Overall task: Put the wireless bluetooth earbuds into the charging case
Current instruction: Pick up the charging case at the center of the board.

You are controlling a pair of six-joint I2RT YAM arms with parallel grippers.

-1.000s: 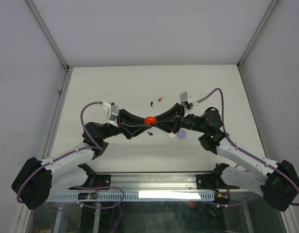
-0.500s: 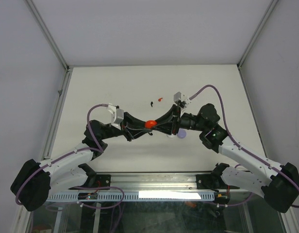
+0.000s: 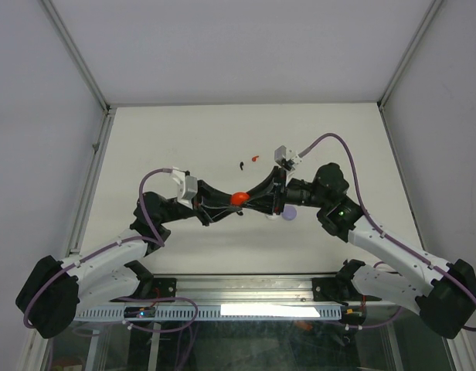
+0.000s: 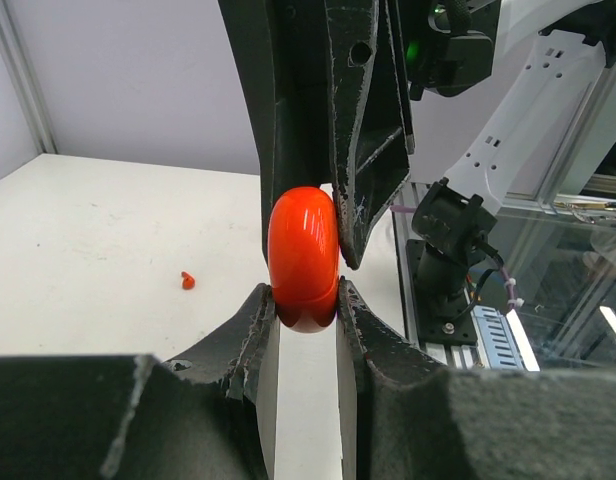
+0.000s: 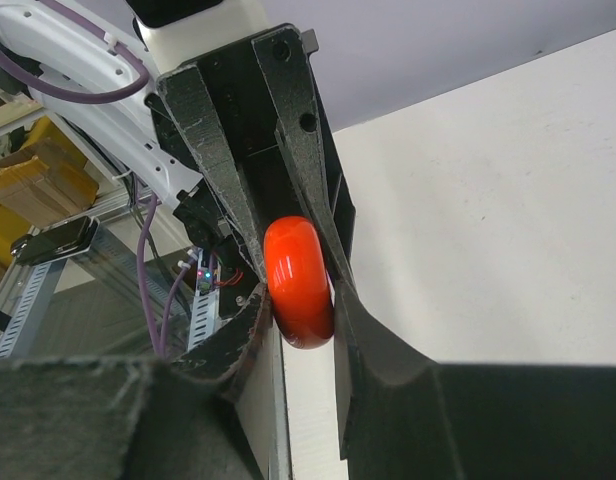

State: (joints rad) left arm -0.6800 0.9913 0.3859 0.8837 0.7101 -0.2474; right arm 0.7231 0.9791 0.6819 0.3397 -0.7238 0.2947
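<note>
A round, glossy red charging case (image 3: 239, 199) hangs closed above the middle of the table, gripped from both sides. My left gripper (image 3: 231, 200) is shut on its left half and my right gripper (image 3: 247, 199) is shut on its right half. In the left wrist view the case (image 4: 303, 258) sits between my left gripper's (image 4: 305, 296) fingertips, with the right fingers clamped on it from above. The right wrist view shows the case (image 5: 299, 282) in my right gripper (image 5: 300, 302) the same way. A red earbud (image 3: 256, 158) and a black earbud (image 3: 243, 165) lie on the table behind; the red earbud also shows in the left wrist view (image 4: 188, 281).
A lilac round case (image 3: 290, 212) and a white round piece (image 3: 274, 217) lie on the table just under my right wrist. The white table (image 3: 184, 139) is walled at the back and both sides. The metal rail (image 3: 246, 287) runs along the near edge.
Both grippers, joined on the red case, have shifted slightly toward the near edge. The right wrist has swung a little to the left. The grip on the case has not changed.
</note>
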